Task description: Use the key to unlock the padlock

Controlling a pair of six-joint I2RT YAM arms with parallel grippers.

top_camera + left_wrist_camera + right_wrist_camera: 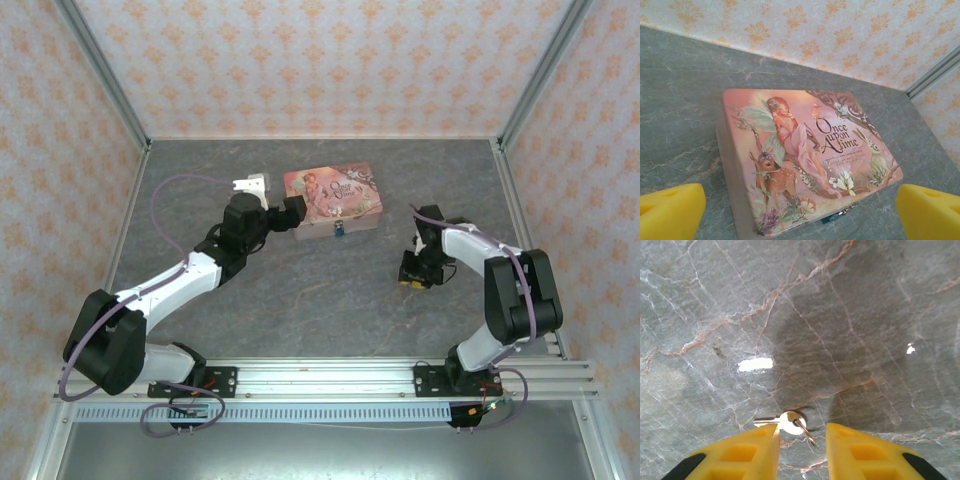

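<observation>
The tiny teal padlock [832,218] hangs from the silvery clasp on the front of a pink illustrated tin [805,150]; from above the padlock [340,231] shows as a blue speck at the tin's near edge. My left gripper [800,217] is open just left of the tin [333,194], its yellow fingers [670,210] wide apart and touching nothing. The small silver key [789,421] with its ring lies flat on the table. My right gripper [801,440] is closing and low over the key, which sits between the fingertips, nearest the left finger [742,452].
The grey marbled tabletop [320,290] is walled by patterned panels at the back and both sides. The left gripper [291,214] sits at the tin's left end; the right gripper [414,270] points down well to the right of the tin.
</observation>
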